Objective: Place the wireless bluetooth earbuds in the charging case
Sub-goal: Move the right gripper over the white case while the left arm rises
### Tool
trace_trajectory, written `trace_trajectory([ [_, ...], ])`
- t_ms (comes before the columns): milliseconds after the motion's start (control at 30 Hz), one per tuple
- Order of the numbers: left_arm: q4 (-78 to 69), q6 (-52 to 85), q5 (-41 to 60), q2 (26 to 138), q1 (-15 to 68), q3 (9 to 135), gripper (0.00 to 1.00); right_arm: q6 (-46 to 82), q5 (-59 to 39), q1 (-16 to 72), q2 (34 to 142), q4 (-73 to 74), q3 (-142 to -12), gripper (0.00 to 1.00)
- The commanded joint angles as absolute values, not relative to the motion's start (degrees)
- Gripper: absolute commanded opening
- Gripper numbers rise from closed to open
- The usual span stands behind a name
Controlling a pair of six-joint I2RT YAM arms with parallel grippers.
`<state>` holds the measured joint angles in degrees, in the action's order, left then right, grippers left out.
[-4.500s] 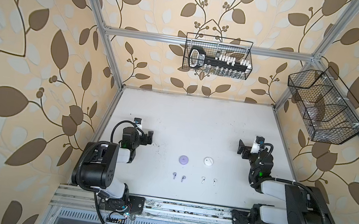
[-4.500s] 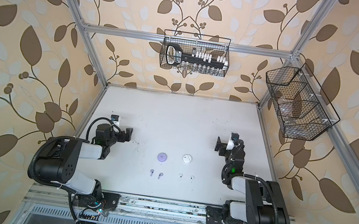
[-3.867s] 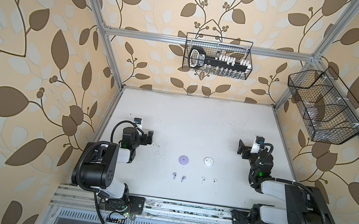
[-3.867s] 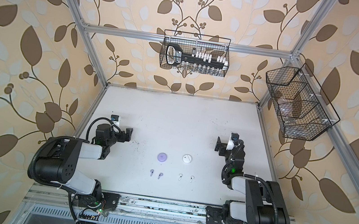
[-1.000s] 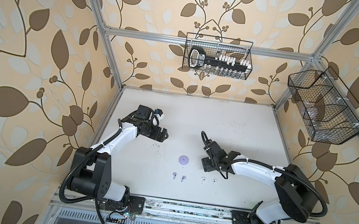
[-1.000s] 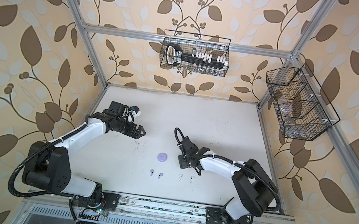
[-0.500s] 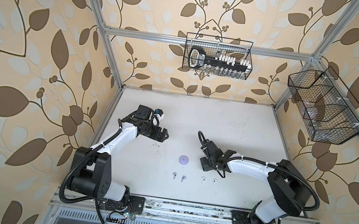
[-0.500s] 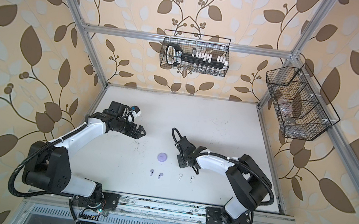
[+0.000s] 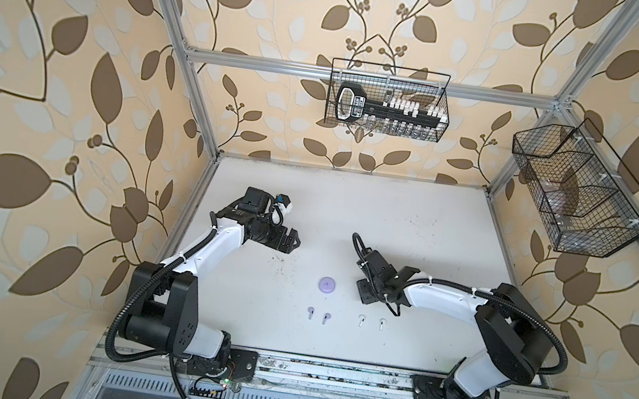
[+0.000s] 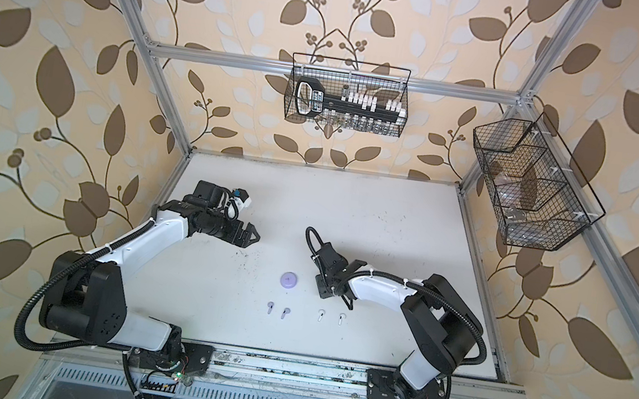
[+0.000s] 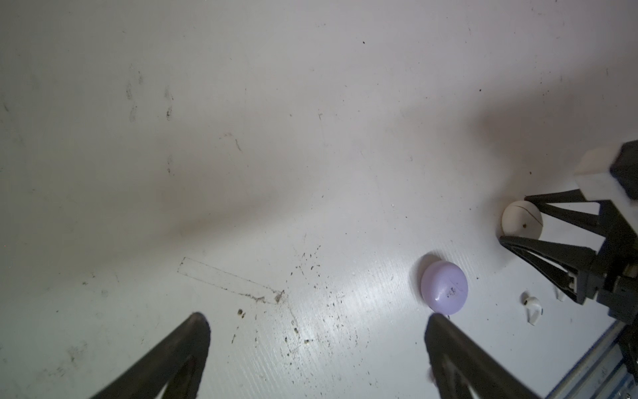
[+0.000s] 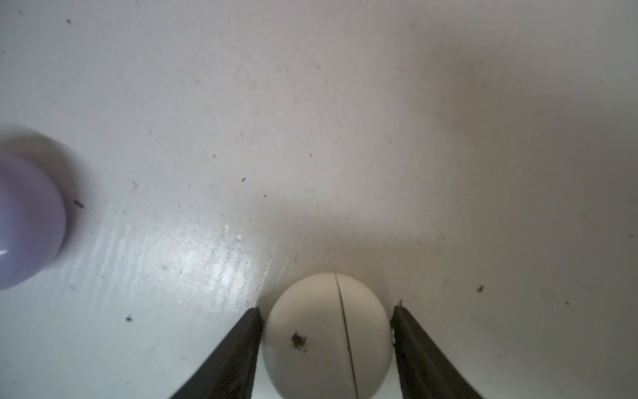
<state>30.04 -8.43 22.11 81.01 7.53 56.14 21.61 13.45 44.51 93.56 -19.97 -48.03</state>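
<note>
Earbuds (image 9: 361, 319), four tiny stemmed plastic pieces, two lilac and two white, lie in a row on the white worktop (image 9: 390, 218), near a round lilac case (image 9: 327, 284). Right claw (image 12: 327, 307) is closing on a round white charging case (image 12: 328, 345) from both sides; left claw (image 11: 316, 317) hangs wide open, empty.

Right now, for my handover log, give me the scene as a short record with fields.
left gripper: open, empty, above table
right gripper: jaws closing on both sides of white case
lilac case: closed, on table, free
lilac earbuds: two, loose on table
white earbuds: two, loose on table
</note>
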Motion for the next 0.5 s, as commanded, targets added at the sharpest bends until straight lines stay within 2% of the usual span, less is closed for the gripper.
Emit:
trace_trajectory([
  [0,31.0,-9.1,23.2,79.9,7.7,56.5,0.99,22.1,13.6,44.9,93.2,-22.5,-47.4,0.61],
  [267,30.8,-9.1,22.9,79.9,7.7,56.7,0.99,22.5,13.5,45.1,92.8,-22.8,-47.1,0.54],
  [467,33.1,-9.2,24.7,81.9,8.6,60.1,0.99,21.8,13.4,46.1,91.5,-22.6,-46.7,0.43],
])
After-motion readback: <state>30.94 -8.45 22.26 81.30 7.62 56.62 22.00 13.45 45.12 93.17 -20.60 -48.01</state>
